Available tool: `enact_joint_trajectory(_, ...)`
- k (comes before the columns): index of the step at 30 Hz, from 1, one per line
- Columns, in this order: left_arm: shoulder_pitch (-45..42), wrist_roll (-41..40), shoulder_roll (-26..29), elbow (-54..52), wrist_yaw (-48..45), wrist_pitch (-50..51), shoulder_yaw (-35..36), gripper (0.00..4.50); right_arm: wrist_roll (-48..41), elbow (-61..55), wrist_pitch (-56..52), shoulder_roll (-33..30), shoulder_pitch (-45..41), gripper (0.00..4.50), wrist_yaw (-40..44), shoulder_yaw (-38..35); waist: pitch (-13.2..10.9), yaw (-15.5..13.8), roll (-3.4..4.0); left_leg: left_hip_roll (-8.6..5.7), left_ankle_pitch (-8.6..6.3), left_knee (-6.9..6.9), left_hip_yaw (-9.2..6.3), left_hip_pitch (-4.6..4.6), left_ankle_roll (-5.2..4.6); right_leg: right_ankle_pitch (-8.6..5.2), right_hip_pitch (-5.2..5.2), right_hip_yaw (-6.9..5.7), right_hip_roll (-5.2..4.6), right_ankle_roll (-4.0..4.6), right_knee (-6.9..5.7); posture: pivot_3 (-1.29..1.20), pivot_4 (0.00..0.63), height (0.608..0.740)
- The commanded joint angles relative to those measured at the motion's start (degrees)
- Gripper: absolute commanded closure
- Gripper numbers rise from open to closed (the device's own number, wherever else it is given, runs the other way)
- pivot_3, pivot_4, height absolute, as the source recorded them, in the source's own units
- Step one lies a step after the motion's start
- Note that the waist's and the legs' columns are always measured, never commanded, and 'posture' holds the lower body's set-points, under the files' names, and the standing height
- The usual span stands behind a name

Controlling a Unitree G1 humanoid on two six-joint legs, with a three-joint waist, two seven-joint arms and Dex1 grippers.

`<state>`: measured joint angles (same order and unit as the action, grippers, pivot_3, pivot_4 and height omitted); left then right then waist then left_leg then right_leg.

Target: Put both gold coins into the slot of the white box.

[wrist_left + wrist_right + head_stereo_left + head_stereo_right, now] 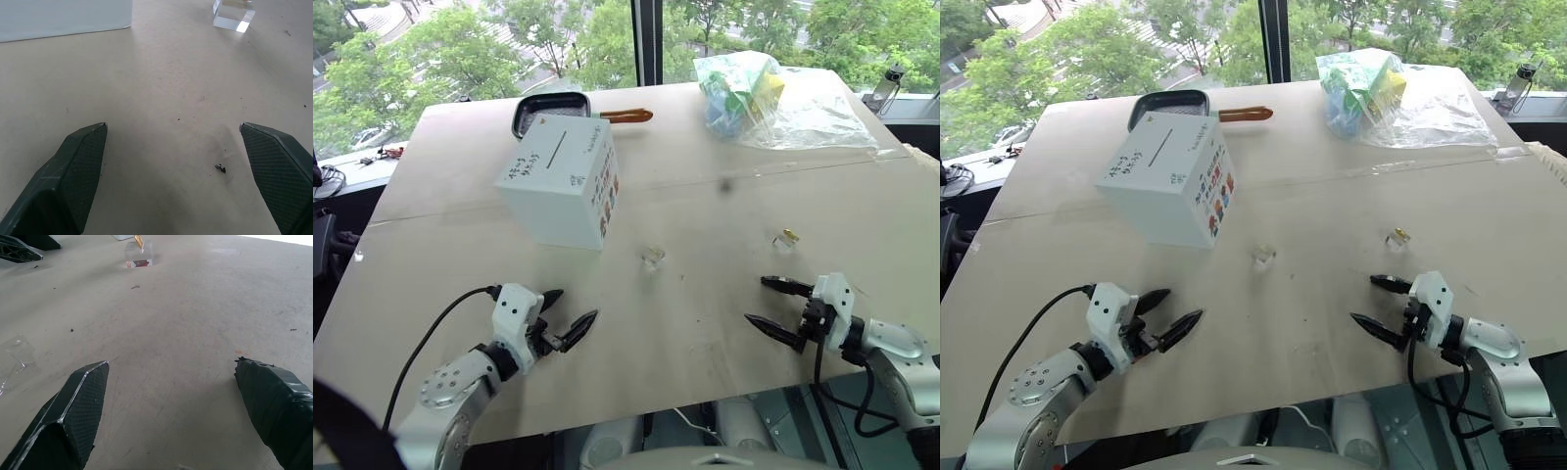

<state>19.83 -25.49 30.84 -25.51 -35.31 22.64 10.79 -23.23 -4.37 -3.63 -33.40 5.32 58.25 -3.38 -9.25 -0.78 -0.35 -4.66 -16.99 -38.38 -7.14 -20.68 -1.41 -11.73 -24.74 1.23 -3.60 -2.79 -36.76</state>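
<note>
Two gold coins lie on the pale beige table [705, 323]: one [653, 257] near the white box [560, 181], the other [788, 236] further right. The table stands before windows with green trees outside. Behind the box sits a black pan [551, 104]; a plastic bag [773, 98] lies at the far right. The left gripper [570, 315] and right gripper [771, 305] hover released, fingers wide. The left wrist view shows a dark speck [220, 168] on the table; the right wrist view catches the left gripper's fingertips [19, 252].

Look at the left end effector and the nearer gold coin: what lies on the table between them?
Nothing: bare table separates the open left end effector from the nearer gold coin, as the left eye view shows.
</note>
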Motion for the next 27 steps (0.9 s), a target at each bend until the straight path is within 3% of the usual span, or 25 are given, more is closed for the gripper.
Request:
enact_joint_trajectory(1, 0.07, 0.2, 0.11, -0.48, -1.09, -0.98, -0.49, 0.07, -1.3, -0.4, 0.57, -0.01, -0.97, 0.09, -0.44, -2.27, 0.0, 0.0, 0.0, 0.0, 0.0, 0.0, 0.0, 0.0, 0.0, 0.0, 0.0, 0.0, 0.0, 0.0, 0.0, 0.0, 0.15, 0.721)
enact_joint_trajectory(18, 0.7, 1.02, -2.43, -1.43, -0.84, -3.61, 0.03, 0.07, -1.8, 3.01, 0.84, 0.99, -5.55, 0.09, -0.16, -1.97, 0.0, 0.04, -0.01, 0.0, 0.0, -0.01, 0.01, -0.01, 0.0, 0.0, 0.0, 0.0, 0.0, 0.0, 0.0, 0.0, 0.15, 0.721)
enact_joint_trajectory(24, -3.46, -3.28, -1.87, -3.98, -2.32, -2.54, 1.55, 0.07, -0.72, 5.74, 7.36, 6.34, -12.02, 0.09, -9.79, -7.48, -0.01, 0.06, 0.0, 0.0, 0.0, -0.03, 0.02, 0.0, 0.0, 0.01, 0.0, 0.0, 0.01, 0.01, -0.02, 0.0, 0.15, 0.721)
enact_joint_trajectory(27, -5.95, -9.83, -0.33, -6.52, -5.15, 0.78, 2.0, 0.07, 1.34, 7.93, 9.25, 7.15, -14.44, 0.09, -14.24, -9.27, 0.0, -0.03, -0.01, -0.01, 0.13, -0.04, 0.01, -0.01, 0.22, 0.02, 0.0, -0.03, 0.01, 0.01, -0.03, 0.0, 0.15, 0.721)
